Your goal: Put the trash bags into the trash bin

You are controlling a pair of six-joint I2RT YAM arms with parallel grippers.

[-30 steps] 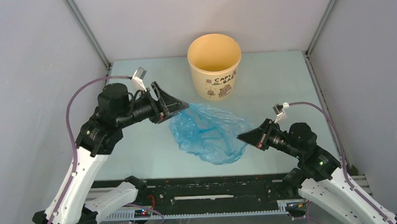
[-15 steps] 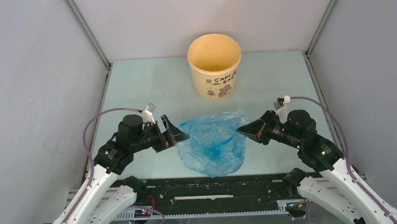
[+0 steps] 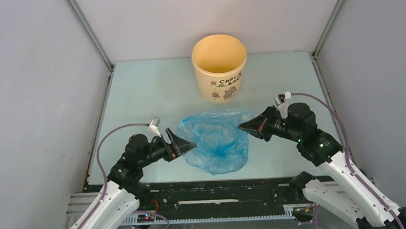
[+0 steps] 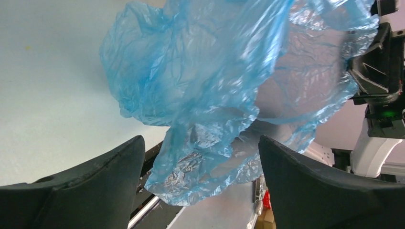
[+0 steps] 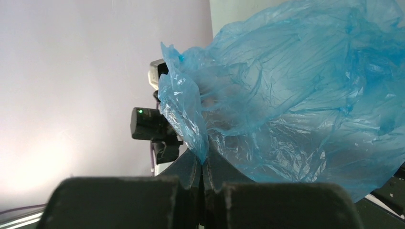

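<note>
The light-blue translucent trash bag [image 3: 217, 140] hangs crumpled above the table's front middle, also filling the left wrist view [image 4: 224, 90] and the right wrist view [image 5: 296, 95]. My right gripper [image 3: 242, 127] is shut on the bag's right edge, the film pinched between its fingertips [image 5: 203, 164]. My left gripper [image 3: 191, 144] stands open at the bag's left side, its jaws wide apart [image 4: 200, 157] with the film hanging just beyond them, untouched. The pale yellow trash bin [image 3: 220, 66] stands upright at the back centre, apart from both grippers.
Grey walls close in the table [image 3: 147, 96] on the left, right and back. A black rail [image 3: 215, 192] with wiring runs along the near edge between the arm bases. The bin's inside shows nothing in it.
My left gripper has opened wider and moved down beside the bag. My right gripper has lifted the bag's right edge up and toward the bin.
</note>
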